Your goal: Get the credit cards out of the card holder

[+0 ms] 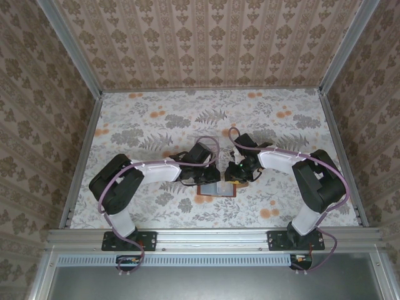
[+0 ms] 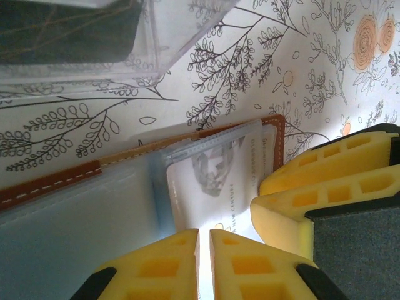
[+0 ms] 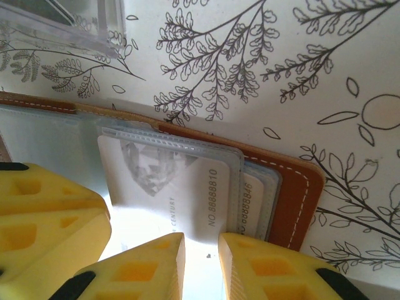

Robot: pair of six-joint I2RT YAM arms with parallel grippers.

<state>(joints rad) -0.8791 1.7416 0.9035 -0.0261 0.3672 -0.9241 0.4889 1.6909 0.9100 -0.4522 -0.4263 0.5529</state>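
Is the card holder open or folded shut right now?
Open. The card holder lies spread flat on the table, grey inner pockets facing up, a credit card seated in a clear sleeve.

Floral table (image 1: 156, 119) bears open card holder (image 1: 215, 189), clear tray (image 2: 157, 34).

Left gripper (image 1: 208, 177) and right gripper (image 1: 237, 174) crowd the card holder (image 1: 216, 189), seemingly touching it.
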